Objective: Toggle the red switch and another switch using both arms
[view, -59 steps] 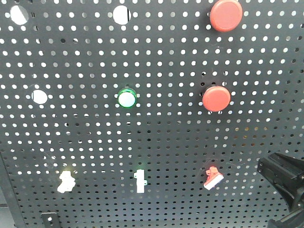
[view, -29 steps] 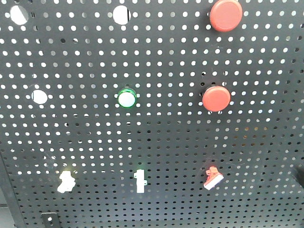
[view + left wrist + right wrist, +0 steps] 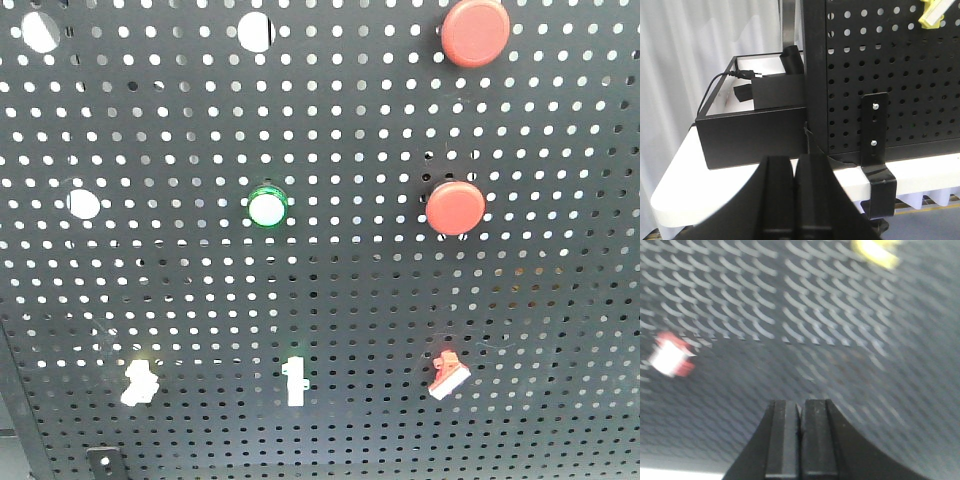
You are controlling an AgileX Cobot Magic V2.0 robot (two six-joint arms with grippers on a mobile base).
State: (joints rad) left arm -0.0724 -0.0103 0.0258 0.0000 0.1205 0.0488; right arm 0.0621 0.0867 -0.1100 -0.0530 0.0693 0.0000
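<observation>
The red switch [image 3: 449, 375], a small red-based toggle with a white lever, sits low right on the black pegboard [image 3: 360, 300]. The other switch [image 3: 139, 383] sits low left and looks pale here. Its yellow base [image 3: 932, 12] shows at the top right of the left wrist view. My left gripper [image 3: 795, 162] is shut and empty, low beside the board's left post, well below that switch. My right gripper [image 3: 800, 407] is shut and empty, facing the board. In that blurred view the red switch [image 3: 671, 357] lies up and left of the fingertips. Neither gripper shows in the front view.
An upright white toggle [image 3: 296, 380] stands between the two switches. Above are a green-ringed button [image 3: 268, 207] and two big red push buttons [image 3: 456, 207] [image 3: 476, 30]. A black box [image 3: 752, 132] with a cable and a black bracket [image 3: 875, 135] sit on the white table edge [image 3: 685, 170].
The right gripper, seen at the front view's lower right corner one second ago, has drawn out of that frame. The switches look unchanged.
</observation>
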